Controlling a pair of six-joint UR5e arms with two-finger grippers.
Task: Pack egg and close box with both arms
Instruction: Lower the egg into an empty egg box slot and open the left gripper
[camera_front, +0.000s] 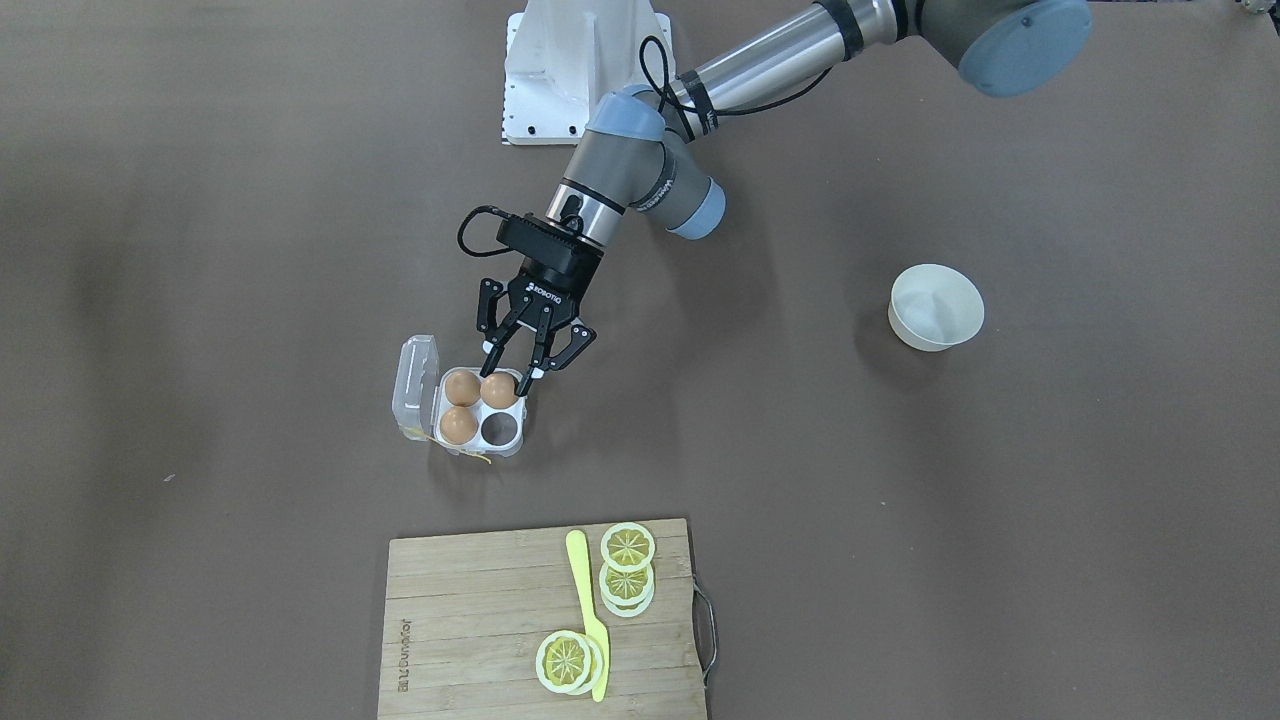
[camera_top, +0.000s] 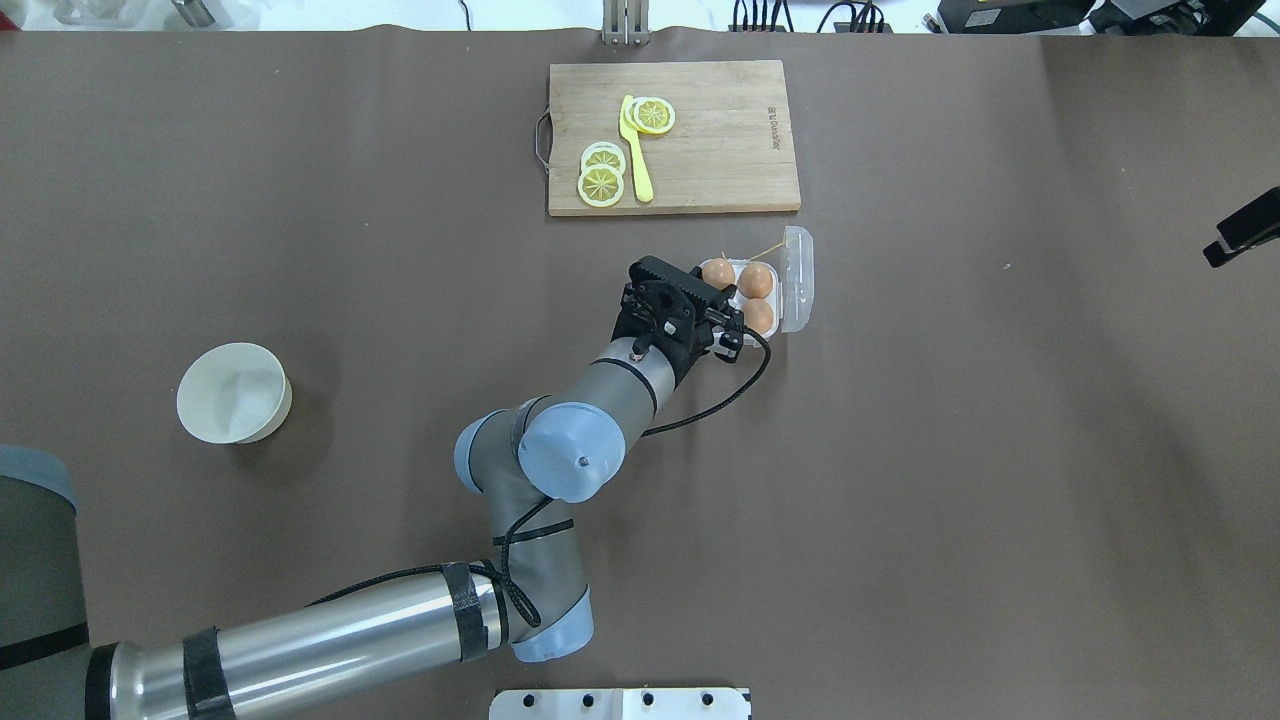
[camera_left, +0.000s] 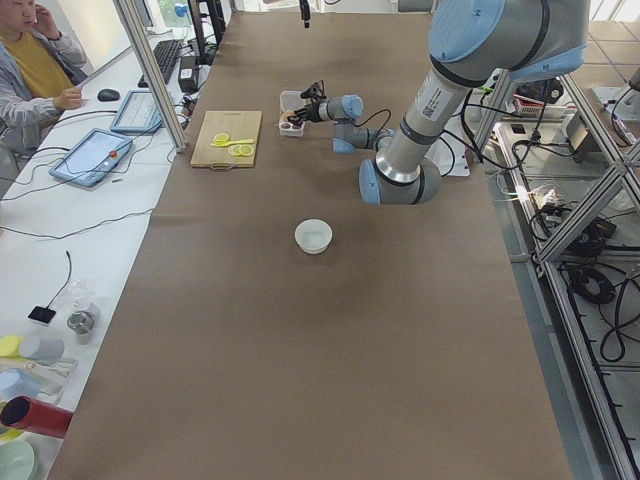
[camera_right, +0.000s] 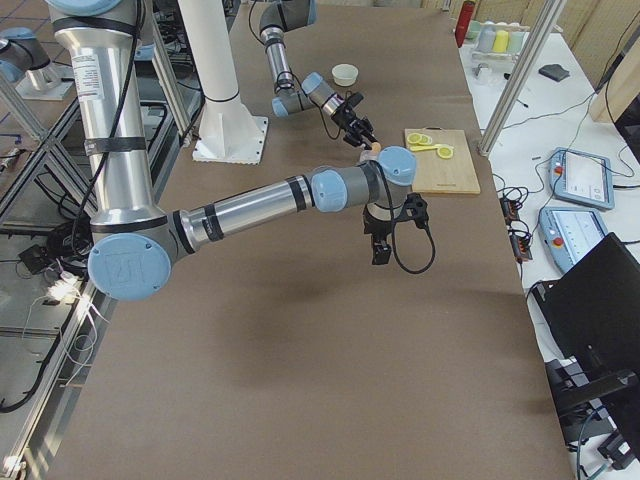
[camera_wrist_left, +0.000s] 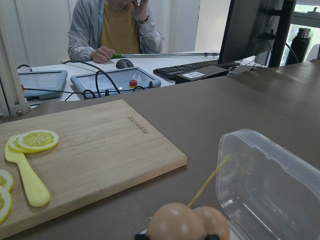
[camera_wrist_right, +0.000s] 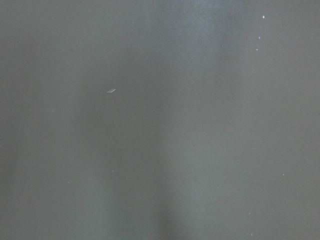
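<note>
The clear egg box (camera_front: 505, 449) stands open on the brown table, its lid (camera_front: 415, 385) tipped up on the side away from my left arm. Two eggs (camera_front: 462, 386) (camera_front: 458, 425) sit in cells and one cell (camera_front: 499, 428) is empty. My left gripper (camera_front: 508, 376) reaches down into the box, its fingers closed around a third egg (camera_front: 498, 390) at the fourth cell. This egg also shows low in the left wrist view (camera_wrist_left: 174, 222). My right gripper (camera_right: 383, 240) hangs above bare table far from the box; its fingers are not clear.
An empty white bowl (camera_front: 936, 306) stands far off on my left arm's side. A wooden cutting board (camera_front: 470, 610) with lemon slices (camera_front: 627, 547) and a yellow knife (camera_front: 588, 610) lies beyond the box. The white base (camera_front: 585, 70) is at the robot's edge.
</note>
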